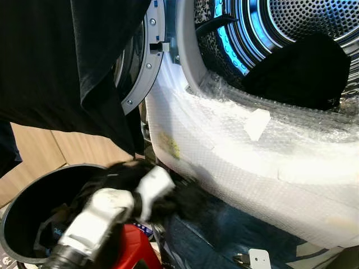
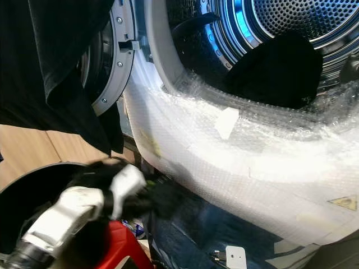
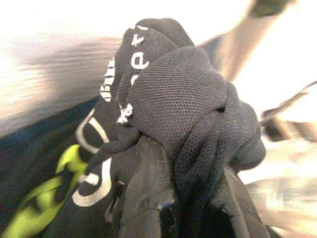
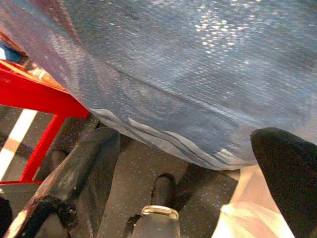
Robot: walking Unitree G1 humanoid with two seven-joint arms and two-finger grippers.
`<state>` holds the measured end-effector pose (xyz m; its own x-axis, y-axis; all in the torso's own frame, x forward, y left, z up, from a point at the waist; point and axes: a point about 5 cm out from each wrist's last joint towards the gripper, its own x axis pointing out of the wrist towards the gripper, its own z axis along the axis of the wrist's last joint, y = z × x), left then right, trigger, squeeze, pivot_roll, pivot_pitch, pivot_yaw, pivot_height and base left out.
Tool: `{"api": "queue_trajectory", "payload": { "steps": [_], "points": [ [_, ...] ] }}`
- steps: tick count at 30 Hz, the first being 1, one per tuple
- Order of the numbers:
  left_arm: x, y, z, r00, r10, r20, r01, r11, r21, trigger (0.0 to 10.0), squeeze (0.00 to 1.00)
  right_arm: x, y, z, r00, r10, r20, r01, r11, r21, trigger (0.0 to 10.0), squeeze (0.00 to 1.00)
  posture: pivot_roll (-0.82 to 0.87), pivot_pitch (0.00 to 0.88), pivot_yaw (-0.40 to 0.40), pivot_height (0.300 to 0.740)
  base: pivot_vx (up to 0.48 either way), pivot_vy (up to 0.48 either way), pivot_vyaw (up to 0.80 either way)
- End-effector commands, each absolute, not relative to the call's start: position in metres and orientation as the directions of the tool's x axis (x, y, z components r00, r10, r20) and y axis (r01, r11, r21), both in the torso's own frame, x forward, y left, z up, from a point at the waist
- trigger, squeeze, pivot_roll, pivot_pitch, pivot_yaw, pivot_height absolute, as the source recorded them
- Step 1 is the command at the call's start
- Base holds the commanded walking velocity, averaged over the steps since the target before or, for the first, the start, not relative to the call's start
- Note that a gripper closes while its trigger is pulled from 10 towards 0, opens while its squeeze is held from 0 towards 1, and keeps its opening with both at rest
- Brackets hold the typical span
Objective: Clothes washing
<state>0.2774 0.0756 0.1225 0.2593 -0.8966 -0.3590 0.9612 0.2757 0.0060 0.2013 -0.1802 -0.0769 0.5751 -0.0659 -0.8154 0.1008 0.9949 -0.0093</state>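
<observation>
A washer (image 1: pixel 185 73) wrapped in bubble wrap (image 1: pixel 252 162) stands open, with a dark cloth (image 1: pixel 303 70) inside its drum. Low in front of it, the left gripper (image 3: pixel 173 198) has its fingers closed tight on a bunched black shirt (image 3: pixel 183 104), just past a black bucket (image 1: pixel 22 224). The right gripper (image 4: pixel 183 163) hangs under the wrap with fingers wide apart, holding nothing.

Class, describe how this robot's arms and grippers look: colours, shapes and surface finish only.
The left arm is a rounded, glossy silver-white shell with a dark ribbed cuff lower down, ending in a white wrist block. The left gripper has long black matte fingers. The right gripper has two broad black fingers, smooth and slightly shiny, with scuffed edges.
</observation>
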Motion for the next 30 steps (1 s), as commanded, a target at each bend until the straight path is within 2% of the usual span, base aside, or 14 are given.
{"api": "queue_trajectory", "payload": {
  "steps": [1, 6, 10, 12, 13, 16, 17, 22, 23, 24, 27, 30],
  "points": [
    [0.273, 0.066, 0.129, 0.209, -0.916, -0.342, 0.976, 0.218, 0.011, 0.0, 0.00, 0.201, -0.182, -0.077, 0.578, -0.070, -0.813, 0.098, 0.995, -0.016, 10.0, 0.00, -0.02, 0.000, 0.012, 0.740, 0.000, 0.000, 0.00],
    [0.271, 0.066, 0.116, 0.220, -0.902, -0.372, 0.972, 0.236, 0.005, 0.0, 0.00, 0.198, -0.186, -0.078, 0.574, -0.077, -0.815, 0.100, 0.995, -0.024, 10.0, 0.00, -0.02, 0.000, 0.015, 0.740, 0.000, 0.000, 0.00],
    [0.270, 0.090, 0.109, 0.285, -0.865, -0.414, 0.949, 0.316, -0.008, 0.0, 0.00, 0.194, -0.190, -0.079, 0.574, -0.079, -0.815, 0.084, 0.996, -0.037, 10.0, 0.00, -0.02, 0.000, 0.017, 0.740, 0.000, 0.000, 0.00],
    [0.270, 0.094, 0.108, 0.298, -0.857, -0.420, 0.944, 0.331, -0.006, 0.0, 0.00, 0.194, -0.190, -0.079, 0.575, -0.076, -0.815, 0.080, 0.996, -0.037, 10.0, 0.00, -0.02, 0.000, 0.016, 0.740, 0.000, 0.000, 0.00],
    [0.268, 0.107, 0.104, 0.329, -0.833, -0.444, 0.930, 0.368, -0.003, 0.0, 0.00, 0.194, -0.192, -0.079, 0.582, -0.059, -0.811, 0.042, 0.998, -0.043, 10.0, 0.00, -0.01, 0.000, 0.016, 0.740, 0.000, 0.000, 0.00],
    [0.264, 0.119, 0.101, 0.345, -0.817, -0.462, 0.918, 0.395, -0.012, 0.0, 0.00, 0.194, -0.193, -0.078, 0.590, -0.035, -0.807, -0.002, 0.999, -0.045, 10.0, 0.00, -0.01, 0.000, 0.015, 0.740, 0.000, 0.000, 0.00],
    [0.261, 0.129, 0.097, 0.366, -0.796, -0.482, 0.905, 0.425, -0.014, 0.0, 0.00, 0.196, -0.194, -0.076, 0.604, -0.002, -0.797, -0.056, 0.997, -0.046, 10.0, 0.00, -0.01, 0.000, 0.014, 0.740, 0.000, 0.000, 0.00],
    [0.257, 0.136, 0.091, 0.368, -0.781, -0.504, 0.899, 0.437, -0.020, 0.0, 0.00, 0.202, -0.196, -0.071, 0.631, 0.071, -0.773, -0.151, 0.988, -0.032, 10.0, 0.00, -0.01, 0.000, 0.012, 0.740, 0.000, 0.000, 0.00],
    [0.256, 0.136, 0.091, 0.369, -0.780, -0.505, 0.898, 0.439, -0.022, 0.0, 0.00, 0.204, -0.196, -0.069, 0.638, 0.112, -0.762, -0.191, 0.982, -0.015, 10.0, 0.22, -0.02, 0.000, 0.010, 0.740, 0.000, 0.000, 0.00],
    [0.255, 0.137, 0.090, 0.369, -0.778, -0.508, 0.897, 0.442, -0.025, 0.0, 0.00, 0.206, -0.196, -0.066, 0.638, 0.207, -0.742, -0.272, 0.962, 0.035, 10.0, 1.00, -0.02, 0.000, 0.010, 0.740, 0.000, 0.000, 0.00],
    [0.252, 0.136, 0.086, 0.350, -0.777, -0.523, 0.903, 0.429, -0.033, 0.0, 0.00, 0.202, -0.193, -0.059, 0.588, 0.435, -0.682, -0.440, 0.879, 0.182, 10.0, 1.00, -0.03, 0.000, 0.010, 0.740, 0.000, 0.000, 0.00],
    [0.252, 0.134, 0.085, 0.338, -0.780, -0.526, 0.908, 0.418, -0.036, 0.0, 0.00, 0.201, -0.196, -0.054, 0.549, 0.531, -0.645, -0.515, 0.823, 0.239, 10.0, 1.00, -0.03, 0.000, 0.010, 0.740, 0.000, 0.000, 0.00]
  ]
}}
